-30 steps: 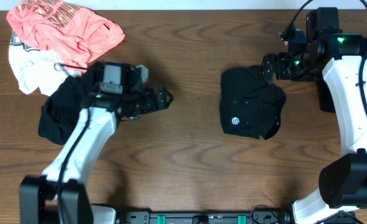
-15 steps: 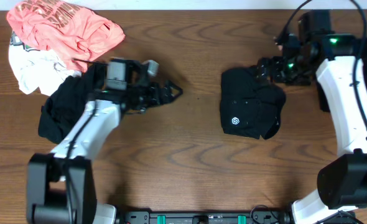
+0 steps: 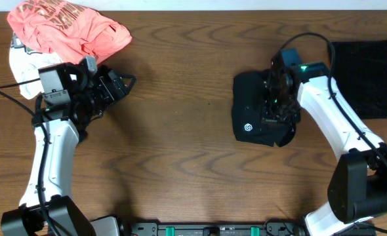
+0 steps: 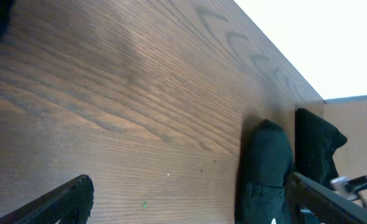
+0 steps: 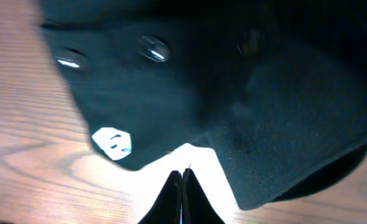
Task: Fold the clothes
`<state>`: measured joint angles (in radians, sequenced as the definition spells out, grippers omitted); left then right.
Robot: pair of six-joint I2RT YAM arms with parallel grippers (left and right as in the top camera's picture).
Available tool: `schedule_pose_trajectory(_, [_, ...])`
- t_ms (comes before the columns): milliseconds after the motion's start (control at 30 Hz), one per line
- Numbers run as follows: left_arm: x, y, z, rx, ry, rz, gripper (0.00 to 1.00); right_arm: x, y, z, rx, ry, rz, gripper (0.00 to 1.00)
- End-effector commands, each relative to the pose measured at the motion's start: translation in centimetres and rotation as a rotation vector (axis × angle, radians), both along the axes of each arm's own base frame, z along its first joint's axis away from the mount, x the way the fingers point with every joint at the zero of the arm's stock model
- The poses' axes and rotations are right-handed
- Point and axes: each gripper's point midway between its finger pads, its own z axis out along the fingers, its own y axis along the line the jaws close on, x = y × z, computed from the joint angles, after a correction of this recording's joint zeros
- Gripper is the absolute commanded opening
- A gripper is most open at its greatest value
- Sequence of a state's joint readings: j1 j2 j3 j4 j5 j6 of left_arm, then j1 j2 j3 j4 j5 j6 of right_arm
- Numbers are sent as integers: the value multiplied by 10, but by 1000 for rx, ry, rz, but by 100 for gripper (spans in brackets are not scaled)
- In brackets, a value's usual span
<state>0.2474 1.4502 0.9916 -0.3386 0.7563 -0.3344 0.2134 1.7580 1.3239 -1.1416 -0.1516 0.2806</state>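
Observation:
A folded black garment (image 3: 259,118) with a small white round logo (image 3: 246,128) lies right of centre. My right gripper (image 3: 274,110) hangs over it, shut. In the right wrist view its gripper (image 5: 182,175) tips are pressed together with nothing between them. They sit over a bright patch of table beside the black garment (image 5: 221,81) and its logo (image 5: 112,142). The coral-pink tee (image 3: 69,29) and a white garment (image 3: 24,75) are heaped at the far left. My left gripper (image 3: 122,85) stands open and empty just right of that heap. Its fingers (image 4: 65,199) frame bare wood.
A flat black cloth (image 3: 370,78) lies at the table's right edge, beside the right arm. Bare wooden table (image 3: 180,144) stretches between the two arms. The left wrist view looks across it to the folded black garment (image 4: 267,168).
My right arm swung in over the folded black garment and its gripper shut. My left arm pulled back left toward the heap, its gripper still open. The black cloth at right came into view.

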Motion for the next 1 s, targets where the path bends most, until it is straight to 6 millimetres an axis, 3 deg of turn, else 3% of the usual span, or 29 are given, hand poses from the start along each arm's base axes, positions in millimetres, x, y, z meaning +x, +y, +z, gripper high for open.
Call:
schedule_pose_trajectory(0, [1, 1, 5, 28, -37, -30, 98, -11, -7, -15, -35, 38, -75, 2])
schedule_pose_trajectory(133, [2, 5, 3, 49, -33, -15, 98, -21, -10, -28, -50, 68, -101, 2])
schedule_pose_trajectory(367, [2, 8, 1, 65, -27, -1, 98, -36, -36, -46, -168, 99, -169, 1])
schedule_pose_trajectory(567, [2, 9, 1, 66, -27, 0, 98, -40, -52, -77, -169, 67, -218, 1])
schedule_pose_trajectory(733, [2, 8, 1, 65, -27, -1, 98, -21, -69, -95, -151, -37, -288, 1])
schedule_pose_trajectory(967, [1, 9, -1, 67, -15, 2, 98, 29, -92, -93, -140, -256, -317, 1])
